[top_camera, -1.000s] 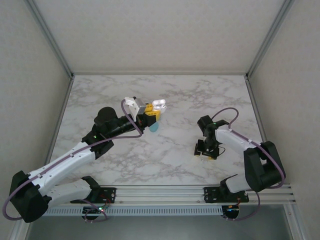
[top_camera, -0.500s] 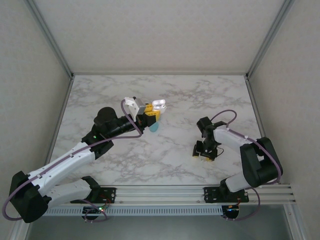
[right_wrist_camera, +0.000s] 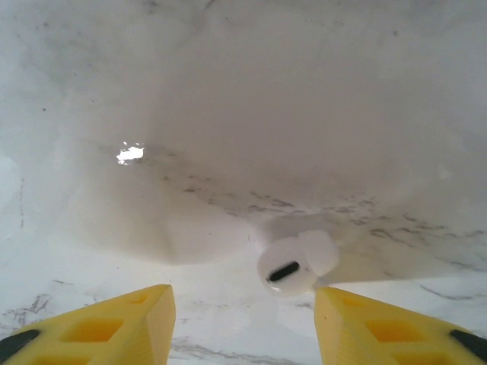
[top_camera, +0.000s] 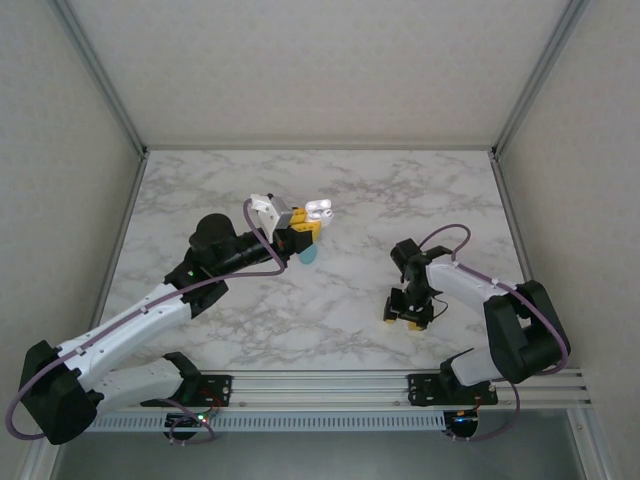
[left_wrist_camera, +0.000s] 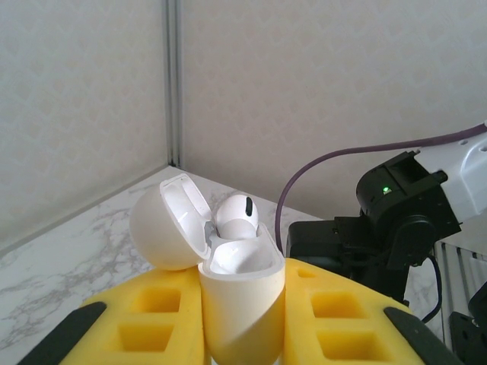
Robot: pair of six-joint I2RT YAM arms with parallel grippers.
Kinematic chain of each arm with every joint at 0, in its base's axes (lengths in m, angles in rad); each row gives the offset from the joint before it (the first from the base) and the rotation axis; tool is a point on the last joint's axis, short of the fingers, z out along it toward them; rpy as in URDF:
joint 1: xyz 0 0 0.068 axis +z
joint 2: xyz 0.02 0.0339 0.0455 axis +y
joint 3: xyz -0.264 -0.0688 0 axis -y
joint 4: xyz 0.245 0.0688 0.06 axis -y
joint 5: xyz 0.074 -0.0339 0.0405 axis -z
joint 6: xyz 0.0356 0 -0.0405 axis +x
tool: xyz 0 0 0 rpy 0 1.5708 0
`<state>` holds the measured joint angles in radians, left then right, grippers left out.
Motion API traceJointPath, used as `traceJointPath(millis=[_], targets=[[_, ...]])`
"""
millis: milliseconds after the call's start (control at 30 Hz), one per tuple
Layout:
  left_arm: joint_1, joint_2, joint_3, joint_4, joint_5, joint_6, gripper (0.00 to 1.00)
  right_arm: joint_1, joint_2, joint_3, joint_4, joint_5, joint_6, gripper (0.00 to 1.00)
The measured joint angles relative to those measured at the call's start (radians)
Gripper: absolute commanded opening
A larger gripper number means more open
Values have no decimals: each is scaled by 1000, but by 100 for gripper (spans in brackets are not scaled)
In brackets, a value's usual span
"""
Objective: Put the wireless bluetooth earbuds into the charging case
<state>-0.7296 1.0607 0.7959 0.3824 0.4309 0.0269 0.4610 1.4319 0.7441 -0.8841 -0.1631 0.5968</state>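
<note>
My left gripper is raised over the table's middle left and is shut on the white charging case. The case stands upright between the yellow fingers, and its lid is swung open to the left. One white earbud sits in the case's far socket. The case also appears as a white shape in the top view. A second white earbud lies on the marble. My right gripper points down over it and is open. The earbud lies between the fingers, close to the right fingertip.
A small teal piece shows just below the left gripper in the top view. The marble table is walled at the back and on both sides. A metal rail runs along the near edge by the arm bases.
The right gripper has slid a little toward the near edge, and its jaws have narrowed slightly. The left arm and the case have stayed still.
</note>
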Motion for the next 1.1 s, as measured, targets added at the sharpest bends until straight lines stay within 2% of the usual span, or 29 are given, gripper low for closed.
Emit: traceJointPath(millis=[200, 367, 700, 1100], targets=[[0, -1, 0, -3, -5, 0, 0, 2, -2, 55, -51, 88, -6, 51], [0, -1, 0, -9, -11, 0, 0, 2, 48, 90, -66, 110, -39, 48], [0, -7, 0, -21, -19, 0, 0, 2, 145, 95, -53, 118, -99, 44], [0, -7, 0, -21, -21, 0, 0, 2, 173, 97, -34, 99, -116, 38]])
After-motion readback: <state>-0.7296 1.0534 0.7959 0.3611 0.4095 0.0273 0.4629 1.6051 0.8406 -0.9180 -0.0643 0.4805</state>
